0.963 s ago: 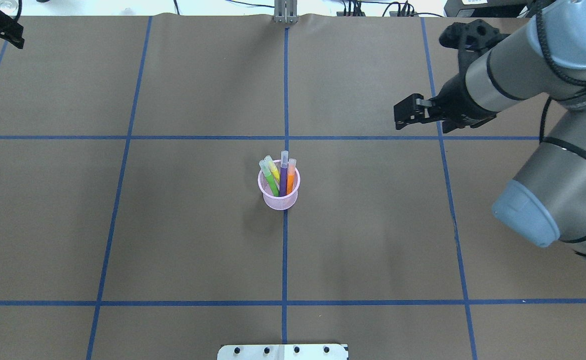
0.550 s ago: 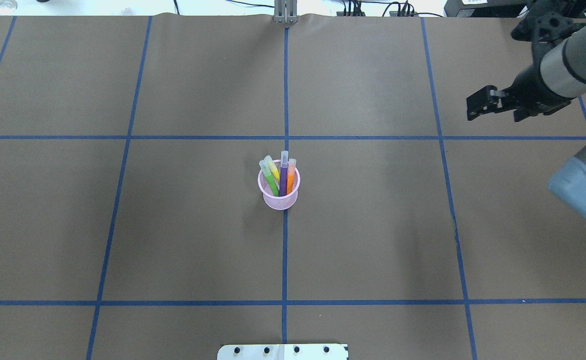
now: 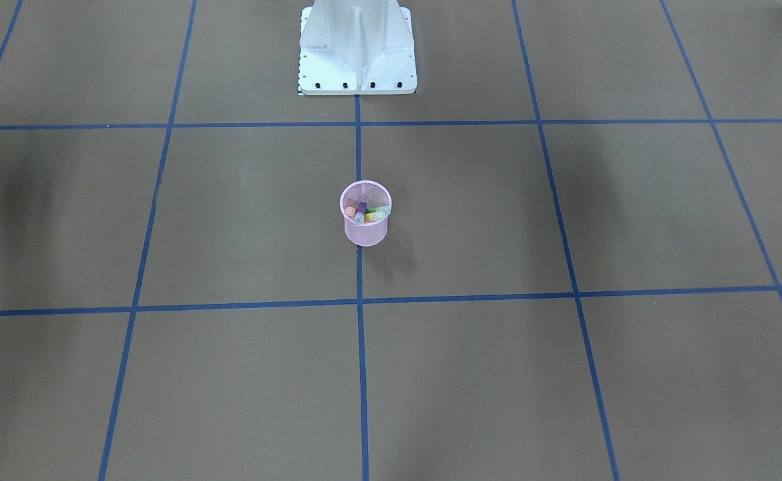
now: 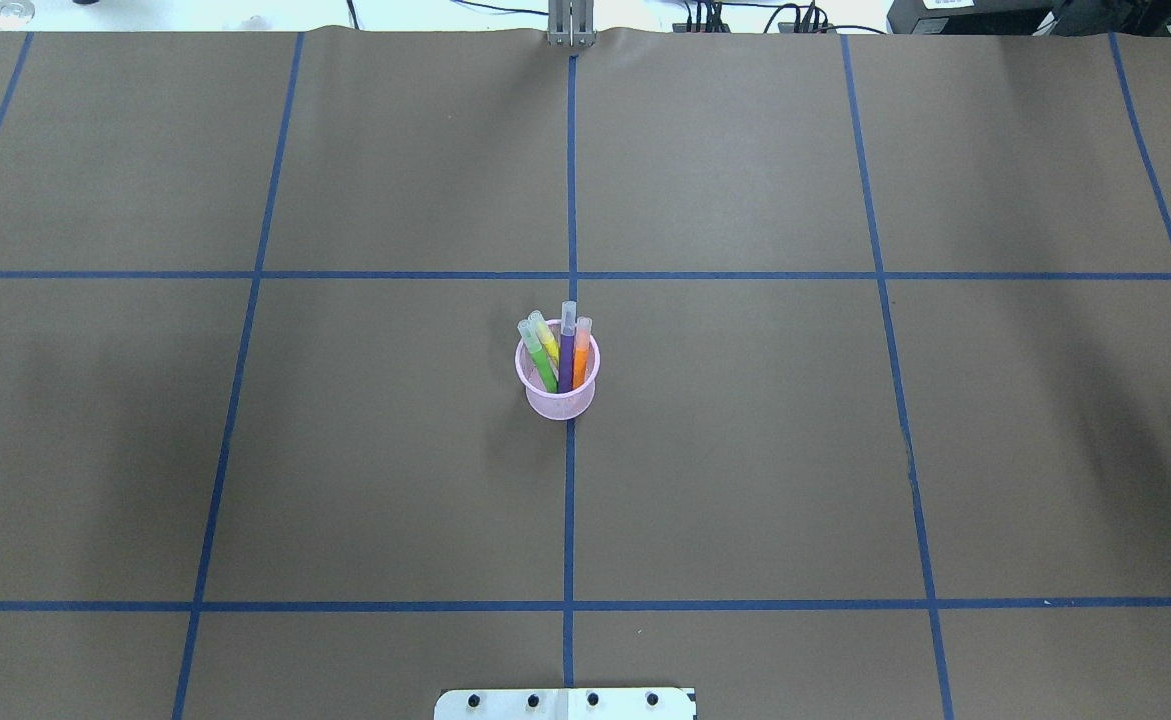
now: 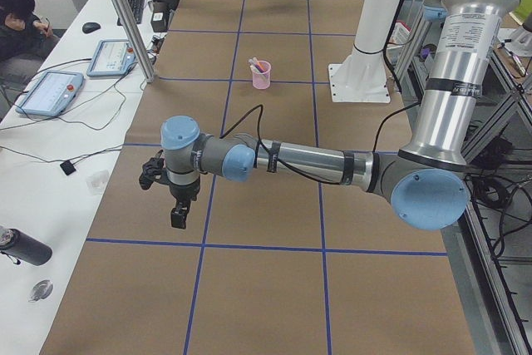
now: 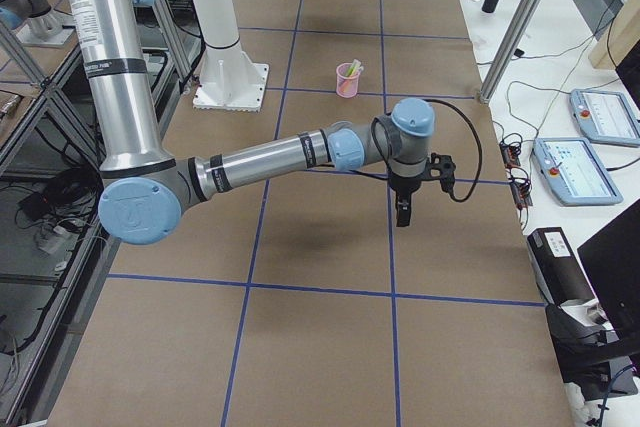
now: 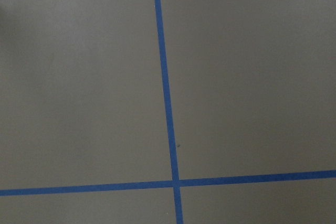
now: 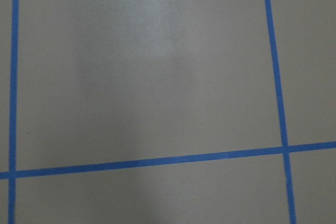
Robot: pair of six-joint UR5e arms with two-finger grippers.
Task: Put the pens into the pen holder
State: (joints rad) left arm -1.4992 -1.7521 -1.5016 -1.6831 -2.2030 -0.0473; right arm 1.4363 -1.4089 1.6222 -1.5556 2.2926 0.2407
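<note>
Brown papered table (image 4: 745,450) bears a pink wire-mesh pen holder (image 4: 557,402), probably light and tippy, its slick coloured plastic pens (image 4: 566,355) best pinched mid-barrel; the left gripper (image 5: 177,219) and right gripper (image 6: 402,215) are both fully open.

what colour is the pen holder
The pen holder is pink, see-through mesh; the overhead view shows it best.

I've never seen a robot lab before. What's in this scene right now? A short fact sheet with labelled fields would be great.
Pen holder: pink mesh cup, upright near the table's middle, on a blue tape line
Pens: green, yellow, purple, orange, all standing inside the cup
Loose pens: none visible on the table
Left gripper: above the table, far from the cup, no pen seen in it; fully open
Right gripper: likewise, at the opposite end
Task status: looks finished
</note>
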